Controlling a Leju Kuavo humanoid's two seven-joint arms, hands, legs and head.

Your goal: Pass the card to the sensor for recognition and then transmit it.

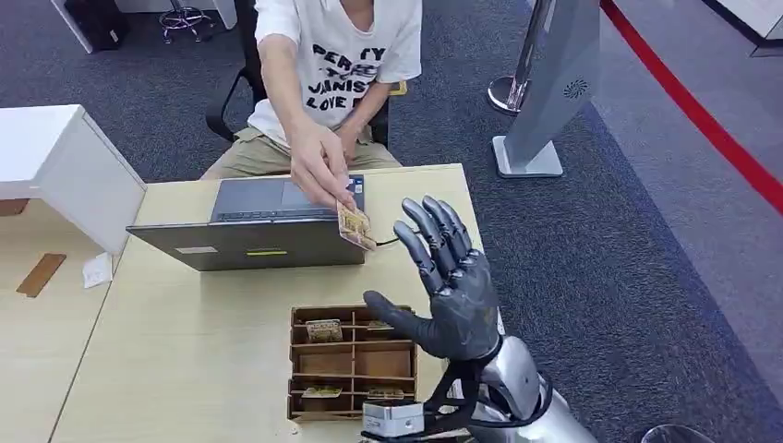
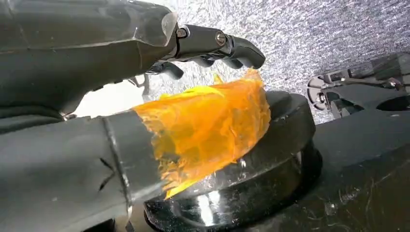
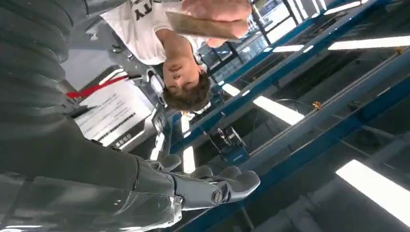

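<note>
Right hand [image 1: 459,293] empty, fingers spread, card [image 1: 355,226] tan (printed, person-held)

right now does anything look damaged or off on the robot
Yes: torn, ragged orange tape or film is wrapped on a dark tubular part beside the left hand, frayed at the edges. The right hand looks fine, raised open.

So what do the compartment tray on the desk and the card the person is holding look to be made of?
The compartment tray looks like thin wood or fibreboard: matte brown, with flat slotted dividers. The card in the person's hand is tan with a printed pattern, which suggests card stock or thin wood, though the picture is too small to settle it. The right hand, open and raised beside it, looks like dark grey plastic with a dull sheen.
</note>
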